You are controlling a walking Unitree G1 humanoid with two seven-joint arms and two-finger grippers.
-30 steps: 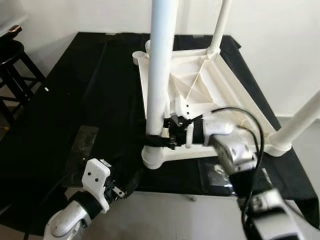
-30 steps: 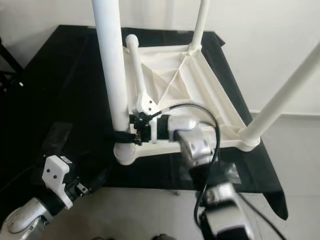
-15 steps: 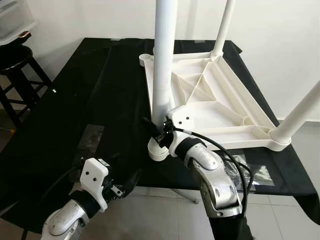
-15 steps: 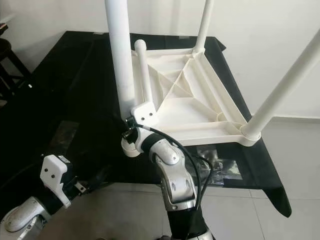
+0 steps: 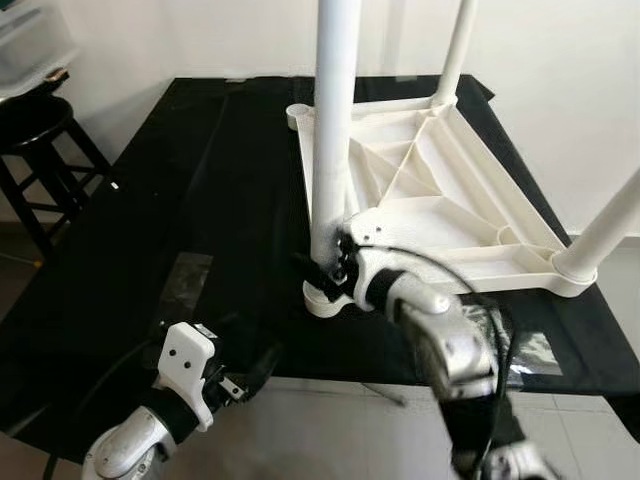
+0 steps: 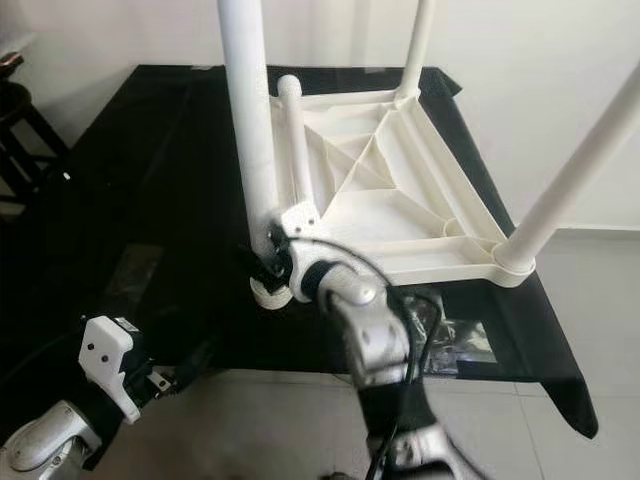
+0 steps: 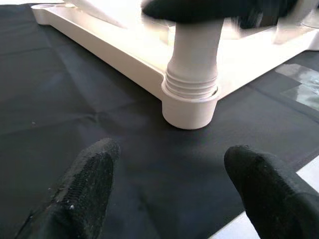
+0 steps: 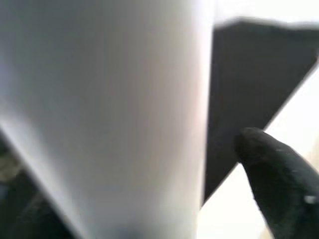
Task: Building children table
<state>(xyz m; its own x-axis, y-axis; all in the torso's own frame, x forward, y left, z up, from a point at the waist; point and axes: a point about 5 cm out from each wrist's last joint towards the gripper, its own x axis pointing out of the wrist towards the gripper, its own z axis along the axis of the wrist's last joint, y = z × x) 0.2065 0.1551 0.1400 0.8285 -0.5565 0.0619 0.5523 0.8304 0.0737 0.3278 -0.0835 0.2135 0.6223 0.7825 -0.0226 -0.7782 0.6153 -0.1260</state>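
Going from the stool (image 5: 40, 130) rightward: your left gripper (image 7: 169, 184) hangs off the desk (image 5: 150, 250) edge, jaws released, nothing between them. Your right gripper (image 5: 325, 272) is open around the near leg (image 5: 332, 130) just above its socket on the upturned white table (image 5: 440, 210), which lies on the desk.

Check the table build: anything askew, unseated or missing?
One oddity: the near leg shows thread ridges above its corner socket, so it looks not fully screwed in. The right gripper is at its base. The far-left socket has no leg.
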